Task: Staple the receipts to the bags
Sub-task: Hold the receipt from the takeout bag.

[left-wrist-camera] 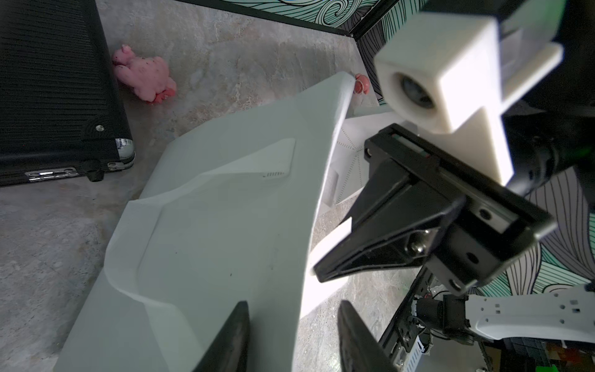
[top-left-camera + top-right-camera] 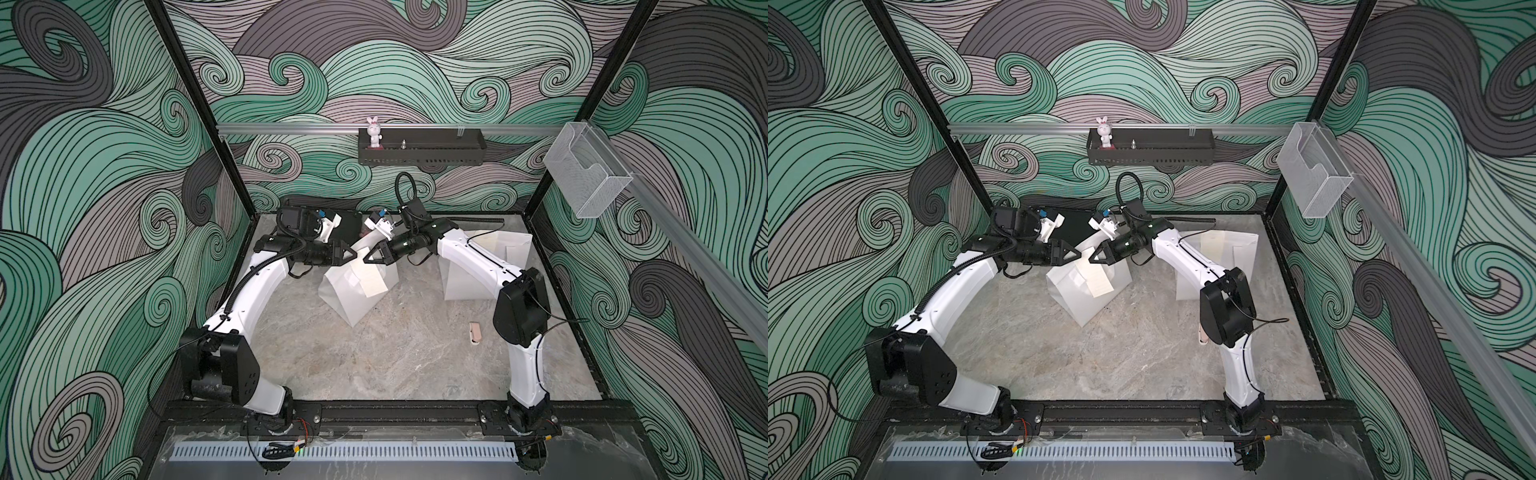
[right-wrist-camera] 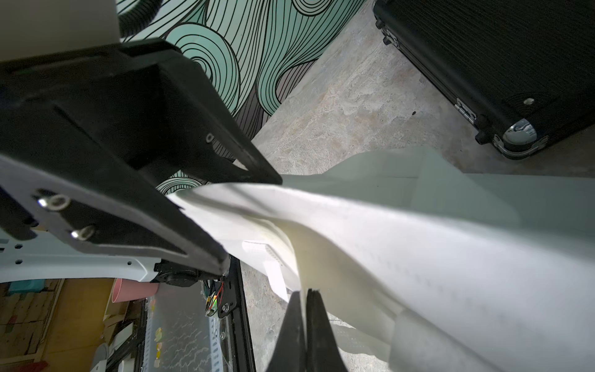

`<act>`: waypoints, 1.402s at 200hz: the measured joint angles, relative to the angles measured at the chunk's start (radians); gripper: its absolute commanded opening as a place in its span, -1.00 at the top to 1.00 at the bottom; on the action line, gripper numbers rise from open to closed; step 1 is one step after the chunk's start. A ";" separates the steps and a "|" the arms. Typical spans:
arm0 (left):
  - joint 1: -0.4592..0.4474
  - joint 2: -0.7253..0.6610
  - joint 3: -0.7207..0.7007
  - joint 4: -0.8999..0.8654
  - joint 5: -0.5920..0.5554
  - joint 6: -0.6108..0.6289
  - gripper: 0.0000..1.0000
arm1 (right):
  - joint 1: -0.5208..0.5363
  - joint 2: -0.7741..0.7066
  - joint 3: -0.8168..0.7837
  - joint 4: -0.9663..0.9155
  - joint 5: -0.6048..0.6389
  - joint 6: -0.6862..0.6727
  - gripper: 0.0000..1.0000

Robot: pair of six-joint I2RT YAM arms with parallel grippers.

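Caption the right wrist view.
Right end effector clamps the receipt over the bag; left end effector brackets its edge, black case behind.

Your left arm [image 2: 253,299] and right arm [image 2: 525,374] wear white shells between black joint housings. A ribbed black hose [image 2: 237,291] follows the left one (the right carries a looped hose and a thin black cable [image 2: 490,255]). The left gripper [image 2: 354,253] and right gripper [image 2: 366,258] have black triangular fingers, silver screws [image 3: 54,202] and white camera blocks [image 1: 434,80].

Swirl-patterned green walls [image 2: 104,208] around grey marbled floor [image 2: 374,357]
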 measured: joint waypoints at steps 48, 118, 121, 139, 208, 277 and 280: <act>-0.003 0.000 0.000 -0.018 -0.008 0.013 0.24 | 0.000 0.001 0.044 -0.008 0.014 -0.001 1.00; -0.008 0.001 0.024 -0.037 -0.026 0.033 0.62 | 0.002 0.003 0.061 -0.019 0.026 -0.018 1.00; -0.009 0.001 0.024 -0.038 -0.026 0.035 0.62 | 0.002 0.003 0.061 -0.020 0.026 -0.018 1.00; -0.015 0.002 0.024 -0.039 -0.027 0.039 0.61 | 0.002 0.004 0.061 -0.024 0.029 -0.019 1.00; -0.024 0.027 0.043 -0.056 -0.047 0.051 0.61 | 0.011 0.014 0.069 -0.035 0.033 -0.022 1.00; -0.029 0.034 0.052 -0.069 -0.053 0.072 0.71 | 0.013 0.018 0.085 -0.048 0.037 -0.023 1.00; -0.030 0.034 0.052 -0.069 -0.054 0.073 0.72 | 0.013 0.018 0.086 -0.048 0.038 -0.023 1.00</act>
